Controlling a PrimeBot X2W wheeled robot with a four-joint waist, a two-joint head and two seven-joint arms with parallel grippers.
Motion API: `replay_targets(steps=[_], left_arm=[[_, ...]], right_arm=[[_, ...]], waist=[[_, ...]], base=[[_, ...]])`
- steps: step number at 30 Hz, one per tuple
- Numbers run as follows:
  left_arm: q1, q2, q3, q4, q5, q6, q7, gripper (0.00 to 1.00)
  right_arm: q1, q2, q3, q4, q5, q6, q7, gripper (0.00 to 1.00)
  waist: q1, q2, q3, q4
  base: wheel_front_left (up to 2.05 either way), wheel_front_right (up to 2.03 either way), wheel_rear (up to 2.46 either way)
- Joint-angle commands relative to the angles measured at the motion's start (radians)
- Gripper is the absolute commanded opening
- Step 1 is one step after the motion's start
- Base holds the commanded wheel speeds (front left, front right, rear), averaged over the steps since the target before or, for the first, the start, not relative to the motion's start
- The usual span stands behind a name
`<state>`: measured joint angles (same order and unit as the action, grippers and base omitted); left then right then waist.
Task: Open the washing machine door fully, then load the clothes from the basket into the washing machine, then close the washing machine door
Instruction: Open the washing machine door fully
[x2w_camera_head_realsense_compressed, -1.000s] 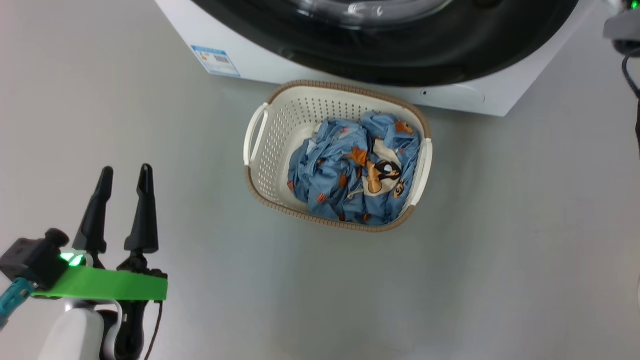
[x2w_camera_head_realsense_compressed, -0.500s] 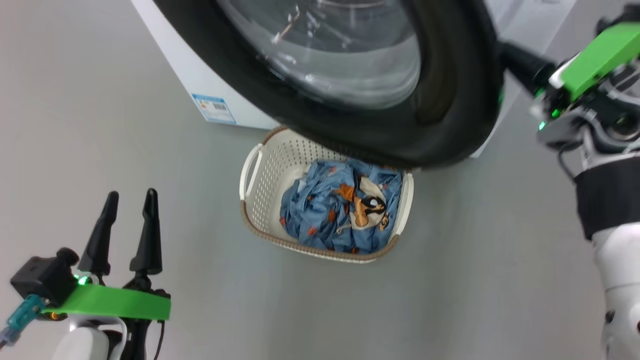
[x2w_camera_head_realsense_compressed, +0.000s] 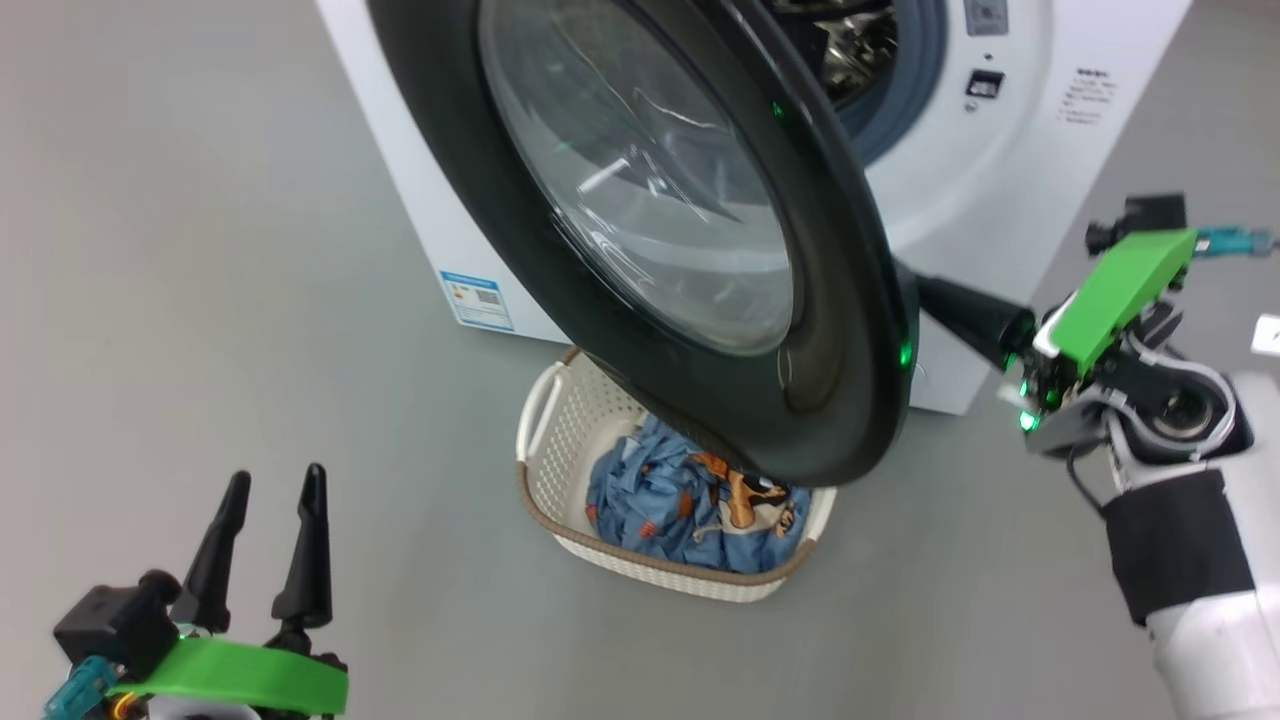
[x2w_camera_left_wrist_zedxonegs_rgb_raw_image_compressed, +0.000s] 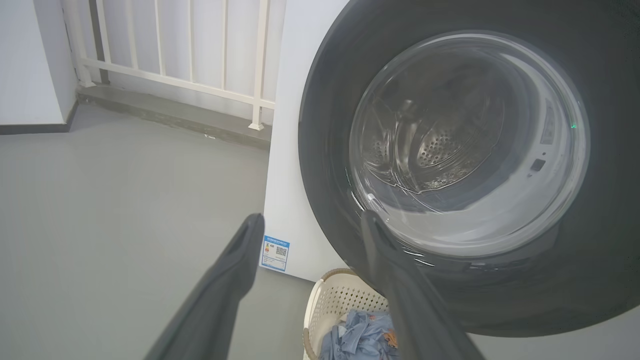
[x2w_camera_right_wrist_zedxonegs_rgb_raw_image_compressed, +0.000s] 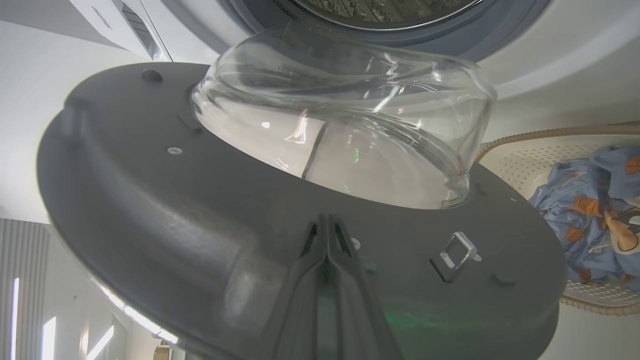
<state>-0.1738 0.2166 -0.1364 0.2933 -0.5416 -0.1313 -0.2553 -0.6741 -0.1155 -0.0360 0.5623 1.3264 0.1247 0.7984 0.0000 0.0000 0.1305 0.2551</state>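
Note:
The washing machine door stands partly open, its black rim and glass bowl swung out over the basket. The blue printed clothes lie bundled in the basket on the floor. My right gripper is shut, with its tips behind the door's free edge. In the right wrist view the shut right gripper rests against the door's dark inner face, below the glass bowl. My left gripper hangs open and empty at the lower left, well away from the basket. Beyond the left gripper are the door and the basket.
The white washing machine stands behind the door, with its grey-blue gasket and a blue label sticker low on its front. A metal latch hook sticks out of the door's inner face. A white railing runs along the far wall.
The head camera has tilted up, so the whole picture shifted. The door has swung further out from the machine, with my shut right gripper behind its edge. My left gripper stays open.

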Motion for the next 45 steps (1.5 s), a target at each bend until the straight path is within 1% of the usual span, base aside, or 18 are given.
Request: replay_targets(steps=[1,11,19,23,33,44,45], left_arm=[[-0.007,0.022,0.04,-0.017,0.014,0.001,-0.006,1.0],[0.016,0.02,0.031,0.006,0.027,0.003,-0.006,1.0],[0.019,0.023,0.016,0.011,0.031,0.008,0.004,1.0],[0.021,0.03,0.01,0.007,0.032,0.013,0.014,1.0],[0.032,0.038,0.009,-0.013,0.028,0.028,0.022,1.0],[0.048,0.042,0.01,-0.028,0.022,0.042,0.019,1.0],[0.049,0.041,0.01,-0.029,0.021,0.042,0.019,1.0]], right_arm=[[0.012,0.027,0.026,-0.04,0.019,0.006,0.014,0.0],[0.152,0.046,0.044,-0.093,0.114,0.006,0.07,0.0],[0.207,0.06,0.099,-0.126,0.166,0.006,0.099,0.0],[0.226,0.063,0.136,-0.143,0.194,0.006,0.091,0.0],[0.229,0.065,0.186,-0.138,0.233,0.006,0.067,0.0],[0.221,0.056,0.177,-0.141,0.226,0.006,0.029,0.0],[0.22,0.054,0.176,-0.144,0.223,0.006,0.025,0.1]], waist=[[0.0,0.0,-0.035,0.037],[0.0,0.0,-0.089,0.111],[0.0,0.0,-0.116,0.165],[0.0,0.0,-0.132,0.186],[0.0,0.0,-0.141,0.18],[0.0,0.0,-0.148,0.129],[0.0,0.0,-0.149,0.123]], base=[[0.0,0.0,0.0],[0.0,0.0,0.0],[0.0,0.0,0.0],[0.0,0.0,0.0],[0.0,0.0,0.0],[0.0,0.0,0.0],[0.0,0.0,0.0]])
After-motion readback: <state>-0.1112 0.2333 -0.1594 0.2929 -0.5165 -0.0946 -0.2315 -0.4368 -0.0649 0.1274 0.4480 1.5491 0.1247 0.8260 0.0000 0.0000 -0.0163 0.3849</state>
